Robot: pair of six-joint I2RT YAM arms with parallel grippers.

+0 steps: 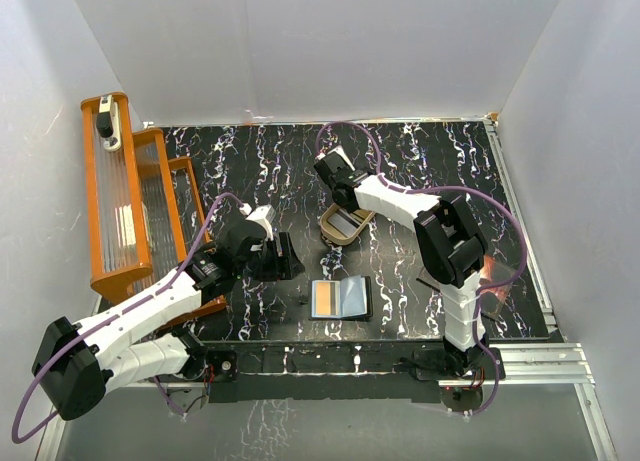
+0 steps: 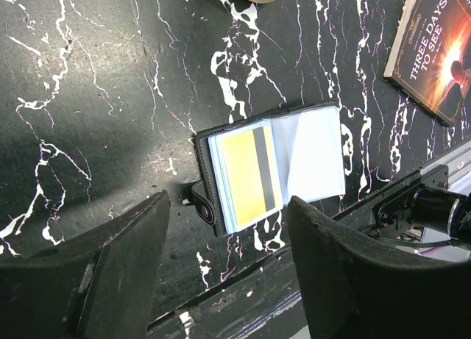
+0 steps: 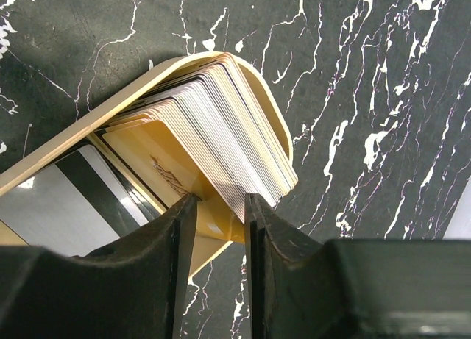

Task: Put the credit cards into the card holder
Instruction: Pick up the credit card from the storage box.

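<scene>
The table [image 2: 103,96] looks like shiny black stone. The card holder [image 2: 309,155] has a grainy dark cover and clear plastic pockets. The credit cards [image 3: 221,126] are smooth, glossy plastic.

The black, white-veined table [image 1: 420,161] carried an open card holder [image 1: 341,298] near its front edge, a tan tray [image 3: 73,133] behind it, and a dark book [image 2: 434,48] to the right.

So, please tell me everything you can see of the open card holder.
The card holder is a small black folding wallet, lying open and flat on the black marbled table, near its front edge. Inside are clear plastic sleeves: one shows a yellow card with a dark stripe, the facing one looks pale. A short black tab sticks out at one side. Only the table touches it.
</scene>
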